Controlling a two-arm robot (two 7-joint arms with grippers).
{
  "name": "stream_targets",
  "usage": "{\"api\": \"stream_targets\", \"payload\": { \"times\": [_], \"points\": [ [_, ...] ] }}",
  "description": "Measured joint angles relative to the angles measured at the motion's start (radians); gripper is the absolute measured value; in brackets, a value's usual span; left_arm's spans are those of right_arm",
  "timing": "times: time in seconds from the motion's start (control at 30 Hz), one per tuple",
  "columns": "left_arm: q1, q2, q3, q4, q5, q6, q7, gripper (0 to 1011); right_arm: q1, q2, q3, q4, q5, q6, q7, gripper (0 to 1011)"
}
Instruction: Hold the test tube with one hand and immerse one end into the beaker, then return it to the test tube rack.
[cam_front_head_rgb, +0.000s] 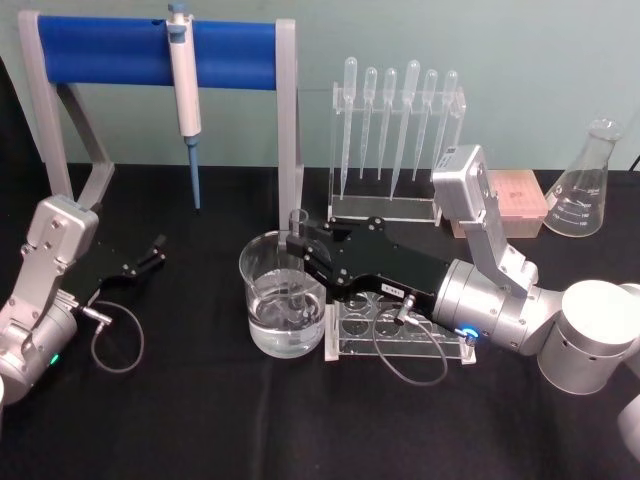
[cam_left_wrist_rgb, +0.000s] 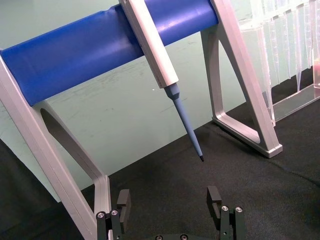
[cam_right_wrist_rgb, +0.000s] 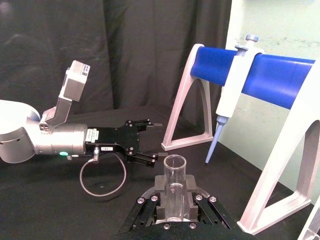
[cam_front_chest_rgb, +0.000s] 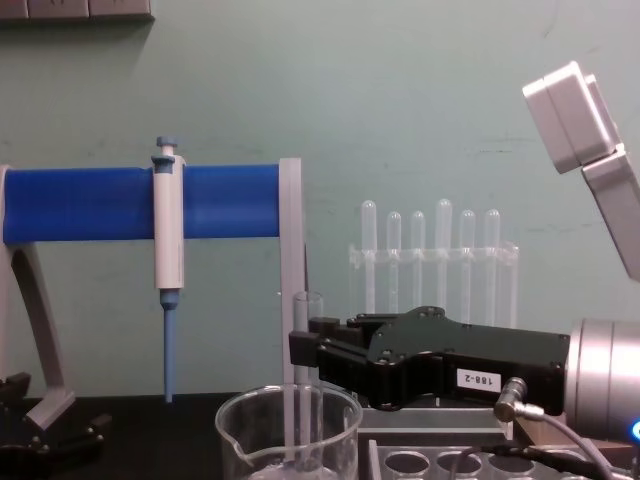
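Right arm: silver cylinder joints and white links, reaching in across the right side of the counter.
Right pincer: black and flat-jawed, with a small white label on its body; clenched on the test tube just below the rim.
Test tube: clear thin glass, straight to the mouth, standing upright inside the beaker; its round end seems to sit under the liquid line, though the curved glass blurs that.
Beaker: wide clear glass with a rolled rim and spout, partly filled with clear liquid, just beside the left end of the rack.
Rack: low and pale, with round holes on top, lying beneath the pincer's body.
Left pincer: low over the counter at the left, well apart from the beaker, fingers spread with nothing between them.
Counter: covered in matte black cloth.
Blue stand: thick blue bar on grey angled legs at the back left; a white micropipette with a blue tip hangs from it.
Pipette holder: clear acrylic behind the rack, holding a row of frosted bulb-topped pipettes.
Flask: conical clear glass with printed marks, at the far right back, beside a pinkish box.
Room: pale green wall behind; black curtain to one side.
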Motion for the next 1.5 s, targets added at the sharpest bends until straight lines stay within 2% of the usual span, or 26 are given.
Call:
{"api": "stream_targets", "payload": {
  "times": [1.5],
  "points": [
    [0.000, 0.000, 0.000, 0.000, 0.000, 0.000, 0.000, 1000, 0.000, 0.000, 0.000, 0.000, 0.000, 0.000, 0.000, 244]
  ]
}}
